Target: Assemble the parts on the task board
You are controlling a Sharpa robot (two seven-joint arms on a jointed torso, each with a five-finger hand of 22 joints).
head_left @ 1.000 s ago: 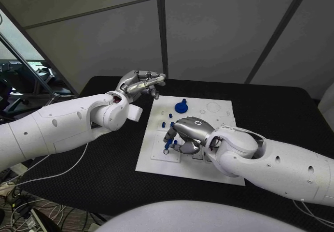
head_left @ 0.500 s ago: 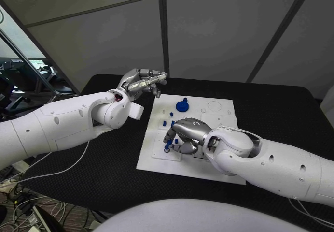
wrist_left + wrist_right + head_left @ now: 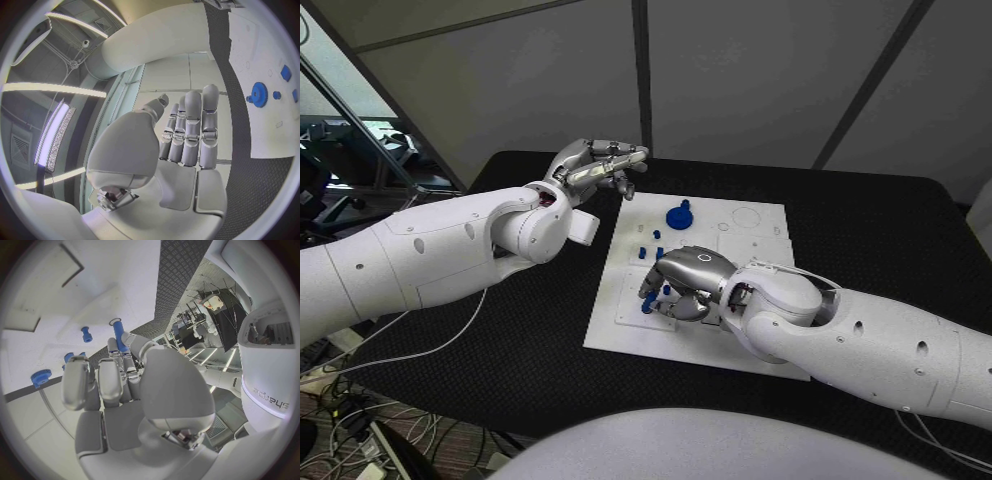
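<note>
Head view: right hand (image 3: 687,283) sits low over the near-left part of the task board (image 3: 747,345), fingers curled down round a blue peg (image 3: 648,302). Right wrist view shows that long blue peg (image 3: 118,334) running along a fingertip with the thumb close by, so I read it as pinched, probably being lined up with a hole in the board, though the contact point is covered by the hand itself. Can't confirm whether the peg tip is touching the board or just above it. Short blue pegs (image 3: 656,235) stand in the board beyond the hand; a blue gear (image 3: 679,217) sits further back toward the far edge, well apart from the right hand. Left hand (image 3: 599,170) hovers off the board's far-left corner, above the black table (image 3: 877,220), fingers (image 3: 194,131) held together and bent in, nothing in them; looks parked out of the way so the right arm has room. Left wrist view catches the gear (image 3: 259,94) and some small blue pieces on the white board (image 3: 262,45). The board area under the right palm is hidden, so any parts or holes there are unknown.
</note>
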